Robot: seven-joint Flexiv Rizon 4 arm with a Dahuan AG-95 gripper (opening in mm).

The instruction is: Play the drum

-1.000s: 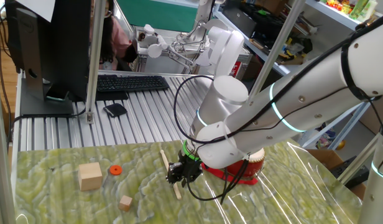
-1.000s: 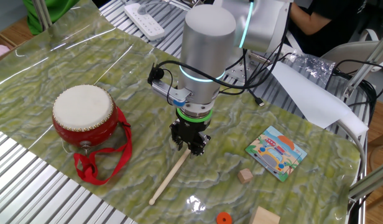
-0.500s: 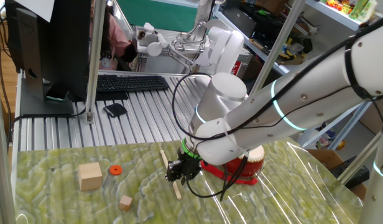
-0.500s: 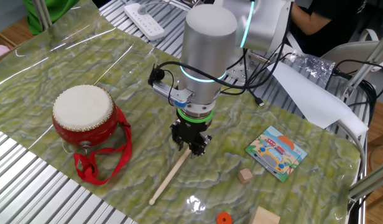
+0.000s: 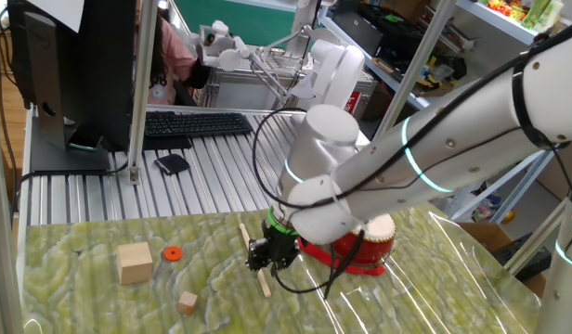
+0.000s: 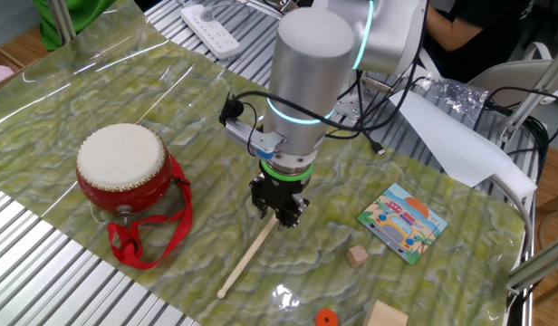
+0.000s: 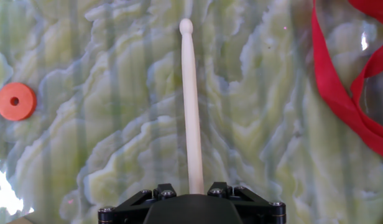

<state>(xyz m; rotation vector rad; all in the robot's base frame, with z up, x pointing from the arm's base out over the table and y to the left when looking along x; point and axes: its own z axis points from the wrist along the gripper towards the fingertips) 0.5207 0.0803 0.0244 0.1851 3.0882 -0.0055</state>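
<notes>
On the green marbled mat [image 6: 125, 91], I see my gripper [image 6: 279, 210] open above a slim wooden drumstick [image 6: 247, 255]. The drum [image 6: 120, 172], round, red-bodied, cream-skinned, with a red strap [image 6: 139, 237], sits nearby, apart from the stick.

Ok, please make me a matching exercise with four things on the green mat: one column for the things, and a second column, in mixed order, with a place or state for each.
Things:
1. drum
2. drumstick
3. orange ring
4. picture card

Places or states:
A. lies flat on the mat, one end under the gripper
B. stands upright, cream skin on top, red strap in front
C. small and round, beside the large wooden cube
D. flat and colourful, near the small wooden cube

Pairs: 1-B, 2-A, 3-C, 4-D
</notes>
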